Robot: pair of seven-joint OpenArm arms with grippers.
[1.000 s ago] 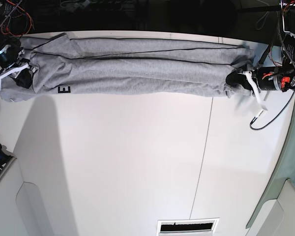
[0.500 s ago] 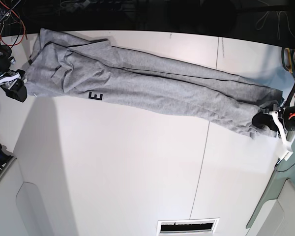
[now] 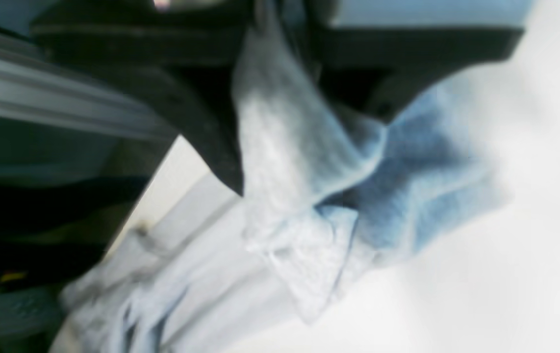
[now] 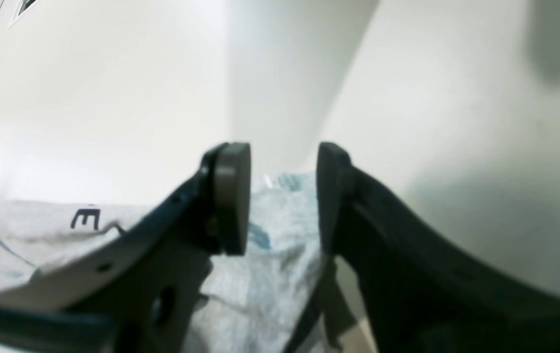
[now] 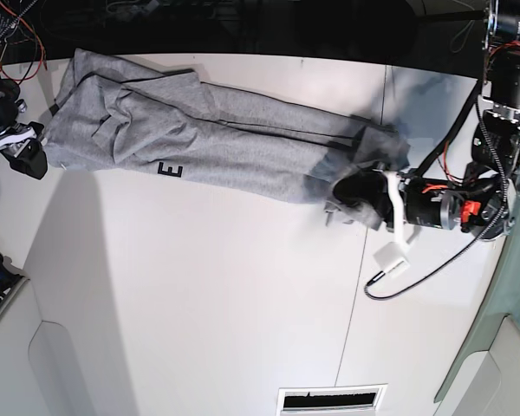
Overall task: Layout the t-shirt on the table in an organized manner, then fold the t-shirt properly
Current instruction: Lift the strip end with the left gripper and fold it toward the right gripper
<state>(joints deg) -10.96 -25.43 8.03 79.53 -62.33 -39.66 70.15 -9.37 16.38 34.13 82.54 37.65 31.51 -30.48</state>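
Currently the t-shirt (image 5: 217, 143), a grey bunched band with a black "E", lies across the far table (image 5: 199, 295). Left gripper (image 5: 351, 189), clamping its end, has carried it inward; right gripper (image 4: 282, 196) is parted, empty.

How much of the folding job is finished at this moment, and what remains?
Done: the t-shirt lies on the table as a long, creased band, not a neat layout. In hand: the left gripper is shut on the shirt's end, with cloth bunched there. The right gripper is open just off the shirt's other end. Left: flattening and the proper fold.
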